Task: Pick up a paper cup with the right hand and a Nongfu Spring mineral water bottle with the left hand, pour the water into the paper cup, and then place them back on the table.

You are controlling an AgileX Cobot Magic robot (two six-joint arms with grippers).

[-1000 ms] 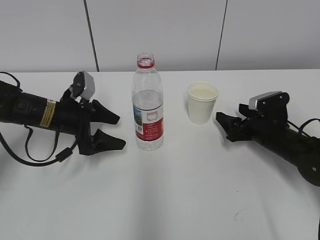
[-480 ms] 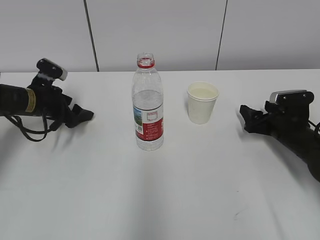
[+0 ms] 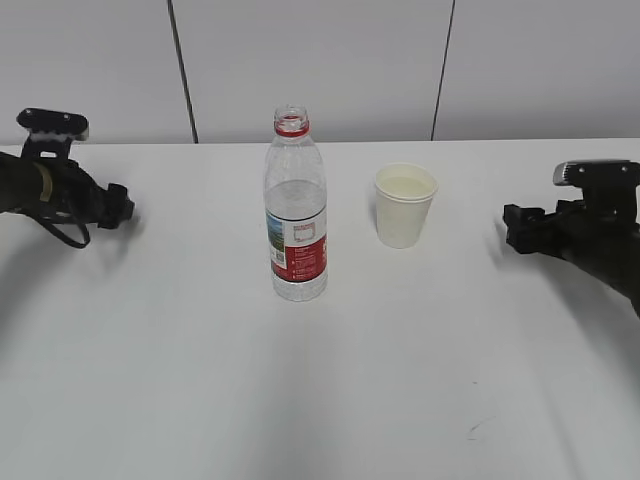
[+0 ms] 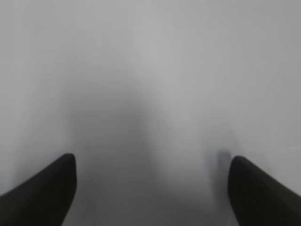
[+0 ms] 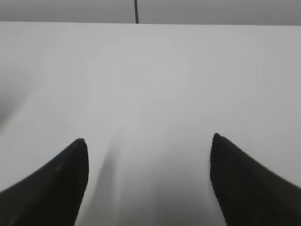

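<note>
Exterior view: the Nongfu Spring mineral water bottle [image 3: 295,212] stands upright and uncapped near the middle of the table [image 3: 320,400], clear plastic with a red neck ring and a red-and-white label, water filling it to roughly two-thirds; the paper cup [image 3: 405,205] stands upright to its right, apart from it, cream-white and tapered with a rolled rim; the left hand [image 3: 118,205] lies at the far left edge and the right hand [image 3: 515,228] at the far right, both well apart from bottle and cup, their finger spacing hard to judge from this angle. Left wrist view: two dark fingertips [image 4: 42,190] set wide apart over bare, blurred tabletop, nothing between them; neither bottle nor cup appears here. Right wrist view: dark fingertips [image 5: 56,183] likewise spread wide and holding nothing, with the table's far edge and a dark vertical wall seam [image 5: 136,10] beyond.
</note>
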